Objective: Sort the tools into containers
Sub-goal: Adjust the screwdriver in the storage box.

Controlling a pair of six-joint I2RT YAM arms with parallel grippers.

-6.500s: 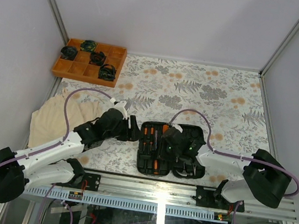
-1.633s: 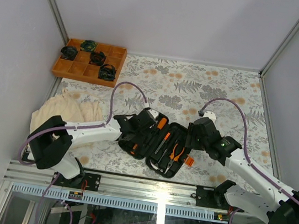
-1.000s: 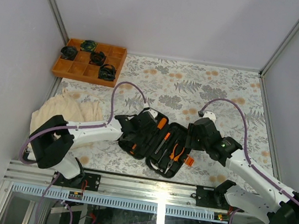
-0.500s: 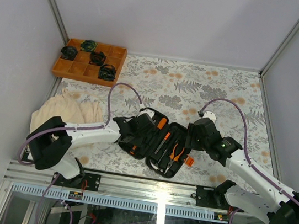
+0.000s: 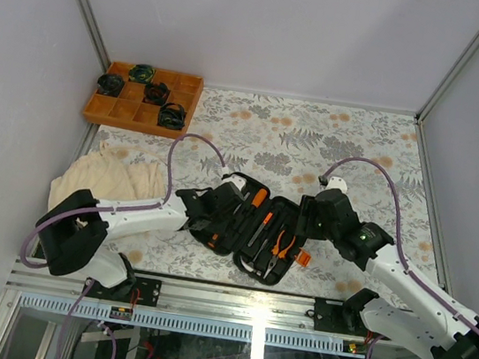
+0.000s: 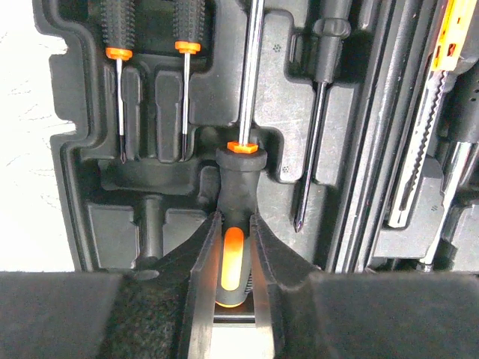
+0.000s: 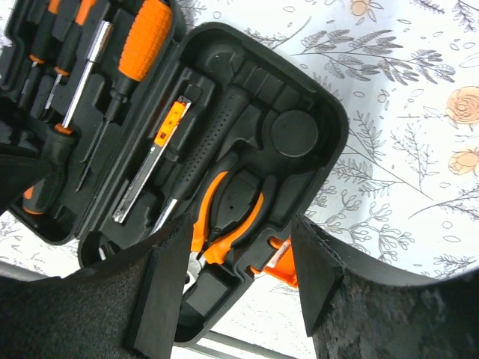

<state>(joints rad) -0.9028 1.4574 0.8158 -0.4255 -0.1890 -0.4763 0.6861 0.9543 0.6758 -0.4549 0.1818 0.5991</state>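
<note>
One tool case (image 7: pixel 333 120), one pliers (image 5: pixel 282 242), one tray (image 5: pixel 191 79), four coiled items (image 5: pixel 155 92), one cloth (image 5: pixel 101 182).

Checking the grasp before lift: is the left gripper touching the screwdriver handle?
Touching. Left wrist view: both fingers of the left gripper press against the sides of the screwdriver handle, no gap visible.

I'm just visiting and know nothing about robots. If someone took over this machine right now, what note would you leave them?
Left end effector: closed on the handle of a screwdriver that lies in its slot in the tool case.
Right end effector: open, over the pliers seated in the case's other half.
Done: every tool in view sits in the case.
Left: release the screwdriver; probably close the case.
</note>
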